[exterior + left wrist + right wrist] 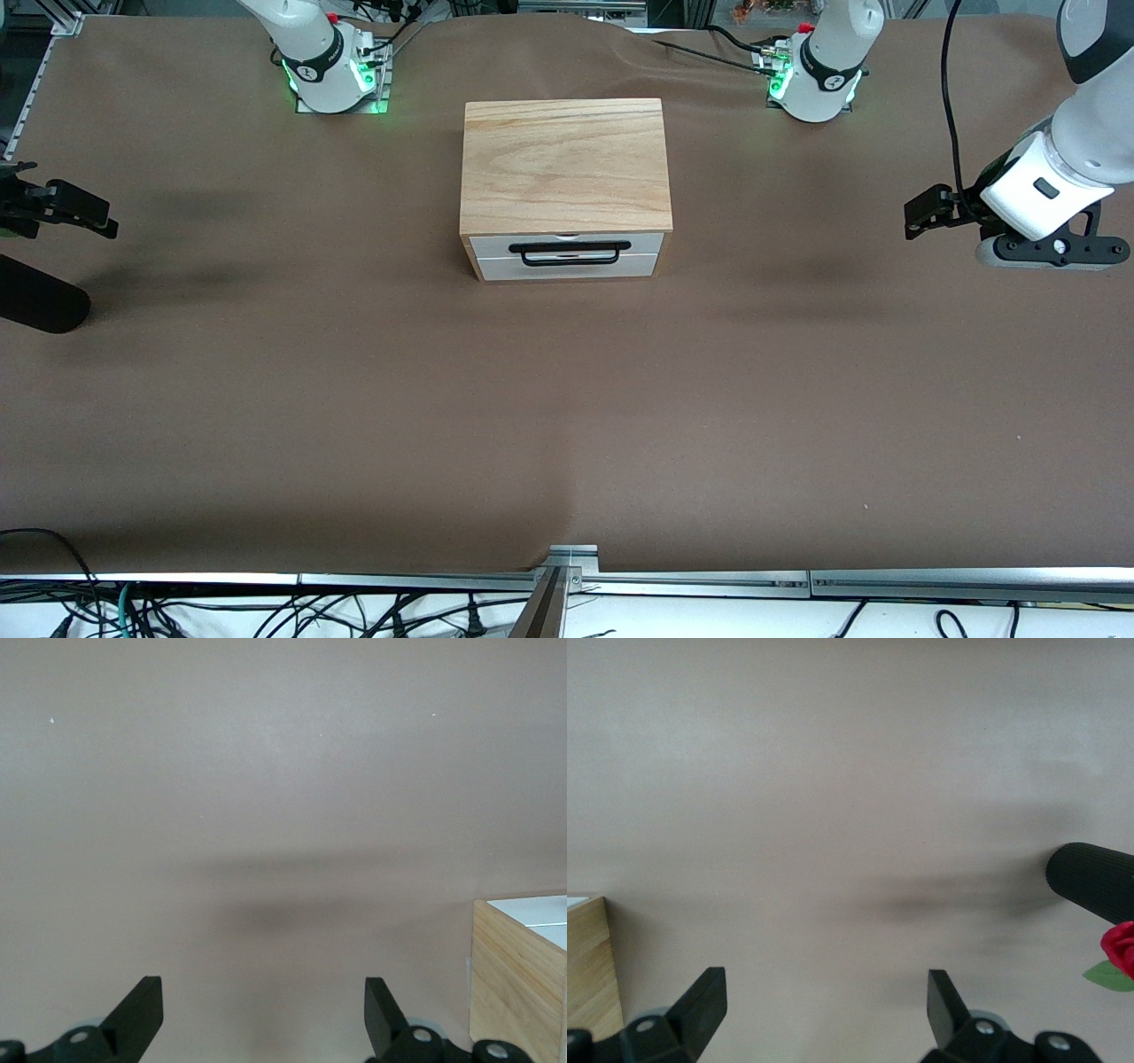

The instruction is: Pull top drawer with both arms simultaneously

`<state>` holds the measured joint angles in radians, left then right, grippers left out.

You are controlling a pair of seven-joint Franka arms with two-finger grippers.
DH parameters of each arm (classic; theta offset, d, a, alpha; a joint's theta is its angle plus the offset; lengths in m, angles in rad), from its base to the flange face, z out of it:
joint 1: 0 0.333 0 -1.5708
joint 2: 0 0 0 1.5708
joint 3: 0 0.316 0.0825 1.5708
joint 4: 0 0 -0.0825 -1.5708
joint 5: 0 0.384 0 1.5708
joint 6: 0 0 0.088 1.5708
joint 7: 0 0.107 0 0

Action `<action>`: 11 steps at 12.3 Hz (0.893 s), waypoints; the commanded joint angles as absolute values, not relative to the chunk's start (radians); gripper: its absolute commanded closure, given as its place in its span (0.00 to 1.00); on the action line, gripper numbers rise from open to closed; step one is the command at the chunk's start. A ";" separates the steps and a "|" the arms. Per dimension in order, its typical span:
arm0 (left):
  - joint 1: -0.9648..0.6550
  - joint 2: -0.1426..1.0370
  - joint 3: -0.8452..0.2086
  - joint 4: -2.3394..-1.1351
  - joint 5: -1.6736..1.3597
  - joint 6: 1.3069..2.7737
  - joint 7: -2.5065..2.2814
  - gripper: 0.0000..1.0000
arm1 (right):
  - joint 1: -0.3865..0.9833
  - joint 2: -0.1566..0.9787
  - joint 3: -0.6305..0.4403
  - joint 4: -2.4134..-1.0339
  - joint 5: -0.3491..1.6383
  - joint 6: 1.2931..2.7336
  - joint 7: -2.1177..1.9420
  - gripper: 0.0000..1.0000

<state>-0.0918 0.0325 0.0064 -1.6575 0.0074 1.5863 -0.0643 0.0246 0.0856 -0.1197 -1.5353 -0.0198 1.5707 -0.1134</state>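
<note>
The light oak box point(565, 164) stands mid-table, between the two arm bases and a little nearer the camera. Its top drawer point(483, 245) has a white front and a long black wire handle point(570, 252), and it sits flush in the box. My left gripper point(921, 213) hangs open and empty over bare table at the left arm's end, well apart from the box. In the left wrist view point(263, 992) the box's side point(514, 974) shows. My right gripper point(89, 211) is open and empty over the right arm's end. In the right wrist view point(827, 988) a box corner point(589, 966) shows.
A plain white drawer front point(567, 268) lies below the top drawer. A black ribbed cylinder point(35, 306) stands at the right arm's end, also in the right wrist view point(1094, 881), beside a red flower with a green leaf point(1121, 948). Brown cloth point(567, 425) covers the table.
</note>
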 commanded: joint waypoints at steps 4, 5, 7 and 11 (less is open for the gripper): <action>-0.098 0.043 0.008 -1.628 0.040 1.559 -0.049 0.00 | 0.018 0.086 -0.106 -1.531 -0.052 1.572 -0.112 0.00; -0.098 0.044 0.008 -1.628 0.040 1.559 -0.049 0.00 | 0.017 0.086 -0.106 -1.531 -0.052 1.571 -0.112 0.00; -0.098 0.043 0.008 -1.628 0.040 1.555 -0.049 0.00 | 0.017 0.087 -0.106 -1.531 -0.054 1.572 -0.112 0.00; -0.098 0.043 0.005 -1.628 0.040 1.551 -0.049 0.00 | 0.021 0.097 -0.104 -1.531 -0.086 1.572 -0.110 0.00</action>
